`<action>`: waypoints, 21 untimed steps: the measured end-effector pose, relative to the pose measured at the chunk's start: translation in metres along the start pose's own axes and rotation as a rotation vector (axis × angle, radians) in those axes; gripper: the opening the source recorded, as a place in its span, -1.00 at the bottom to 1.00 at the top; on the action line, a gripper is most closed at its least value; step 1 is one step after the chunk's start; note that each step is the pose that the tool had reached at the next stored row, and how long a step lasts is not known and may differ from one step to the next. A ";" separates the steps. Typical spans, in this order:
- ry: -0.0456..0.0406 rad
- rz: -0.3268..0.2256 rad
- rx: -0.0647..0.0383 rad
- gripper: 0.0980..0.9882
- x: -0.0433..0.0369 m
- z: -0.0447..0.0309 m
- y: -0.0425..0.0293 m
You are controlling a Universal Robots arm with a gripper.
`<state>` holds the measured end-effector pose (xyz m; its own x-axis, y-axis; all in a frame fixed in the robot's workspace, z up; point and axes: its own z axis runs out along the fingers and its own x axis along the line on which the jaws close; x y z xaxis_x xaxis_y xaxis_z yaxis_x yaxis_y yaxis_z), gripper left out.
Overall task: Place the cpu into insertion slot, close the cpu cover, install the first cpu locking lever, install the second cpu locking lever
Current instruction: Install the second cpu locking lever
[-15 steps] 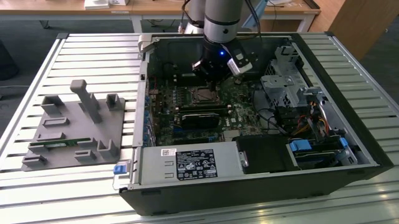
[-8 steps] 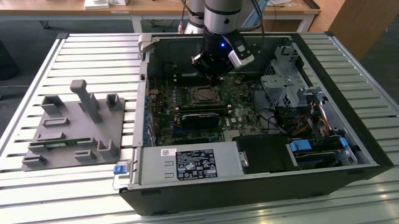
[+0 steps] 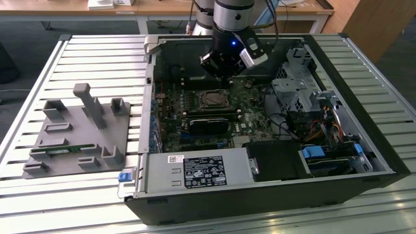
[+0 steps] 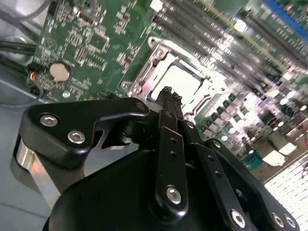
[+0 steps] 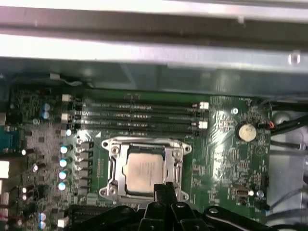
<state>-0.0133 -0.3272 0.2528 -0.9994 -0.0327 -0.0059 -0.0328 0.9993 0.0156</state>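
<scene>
Your claw (image 3: pixel 221 73) hangs at the upper middle of the exterior view, inside the open computer case (image 3: pixel 260 195), just above the motherboard (image 3: pixel 195 112). In both wrist views its fingers (image 5: pixel 166 192) are pressed together to a narrow tip with nothing between them, poised at the edge of the socket. The cpu (image 5: pixel 143 169) already lies in the insertion slot, centre of the first wrist view, its silvery top showing through the cpu cover (image 5: pixel 144 143), which lies flat over it. Four memory slots (image 5: pixel 139 113) run just above the socket. At the left of the exterior view a grey fixture (image 3: pixel 78 136) sits on the slatted counter (image 3: pixel 97 58)
</scene>
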 end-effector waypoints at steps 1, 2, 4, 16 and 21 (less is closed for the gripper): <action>0.0002 0.000 0.000 -0.98 0.0001 -0.0001 -0.0034; 0.0001 0.000 0.000 -0.98 0.0002 -0.0001 -0.0068; 0.0000 0.000 -0.001 -0.98 0.0004 0.0000 -0.0134; 0.0018 0.007 -0.001 -0.98 0.0035 0.0139 -0.0239; 0.0017 0.008 -0.001 -0.98 0.0120 0.0153 -0.0306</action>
<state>-0.0243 -0.3579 0.2369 -0.9997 -0.0252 -0.0040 -0.0253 0.9995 0.0169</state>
